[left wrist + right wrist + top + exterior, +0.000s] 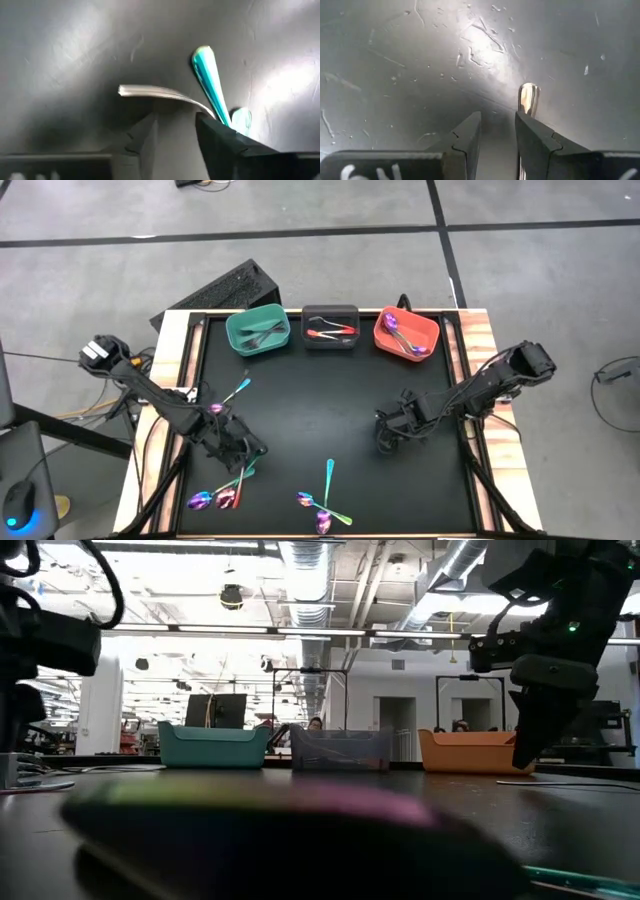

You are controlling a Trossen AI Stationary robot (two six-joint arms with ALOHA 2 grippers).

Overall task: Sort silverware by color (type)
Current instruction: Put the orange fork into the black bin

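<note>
- Low view: a blurred iridescent piece [260, 815] lies nearest the lens; three bins stand far back.
- High view: each bin, teal [258, 332], dark grey [331, 327] and orange [407, 335], holds some silverware; several iridescent pieces [325, 500] remain on the table [320, 405], so sorting looks partly done.
- Left wrist view: the left gripper [175, 127], part-open, is just short of a silver handle [150, 91] beside a teal spoon [212, 90]; grip unconfirmed.
- Right wrist view: the right gripper [497, 131], jaws parted and empty, hovers just beside a silver piece [527, 97].

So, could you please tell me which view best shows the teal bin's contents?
The high view: it looks straight down into the teal bin, showing dark silverware inside. The low view shows only its side wall; neither wrist view shows it.
</note>
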